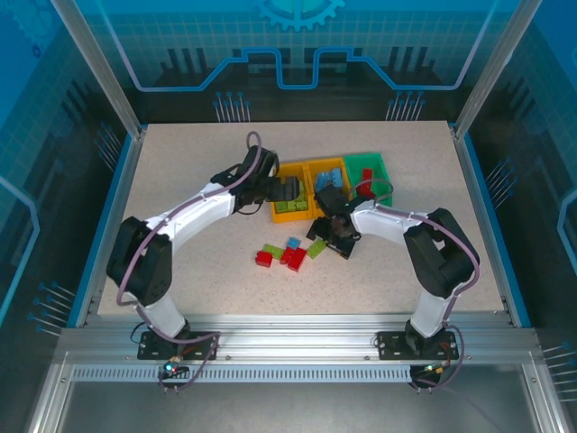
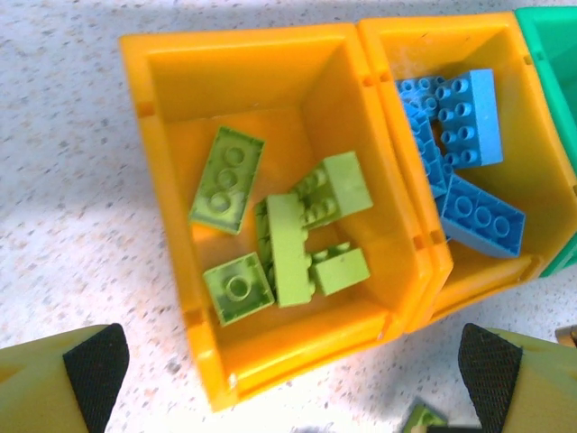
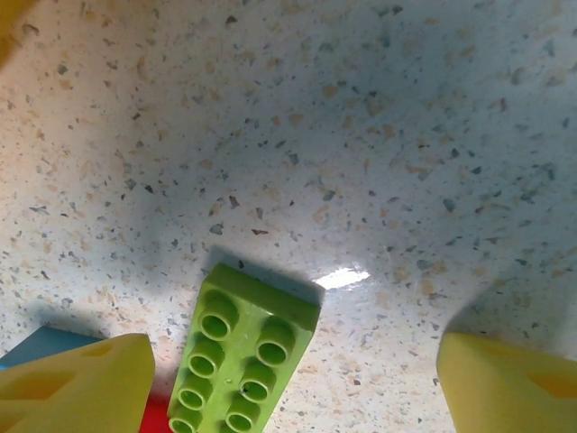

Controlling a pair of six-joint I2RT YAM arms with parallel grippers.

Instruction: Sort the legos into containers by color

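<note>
**Lego sorting well along, about 6 bricks left on the table**

3 joined bins stand in a row at the middle of the speckled table (image 1: 180,153). The left orange bin (image 2: 180,99) holds about 6 lime bricks (image 2: 290,248) in a loose heap. The middle orange bin (image 2: 433,25) holds several blue bricks (image 2: 464,113). The green bin (image 1: 379,162) at the right end shows at least 2 red bricks (image 1: 366,175). Each color has its own bin, and no brick looks misplaced.

The loose pile (image 1: 290,253) lies on the table just in front of the bins: 2 lime, 3 red and 1 blue in the overhead view. More may be hidden under the right arm. By this count, most of the sorting looks done.

The left gripper (image 2: 293,388) hangs above the left orange bin, its black pads (image 2: 95,370) spread wide with nothing between them. The right gripper (image 3: 288,388) is low over the table at the right edge of the loose pile, fingers (image 3: 72,388) parted and empty. A loose lime brick (image 3: 243,361) lies flat, studs up, between them and nearer the left finger. A blue corner and a sliver of red sit right beside it.

The crowding is the likely obstacle: closing on the lime brick could also catch or nudge its red and blue neighbors. The left arm over the lime bin may also block a drop there.
</note>
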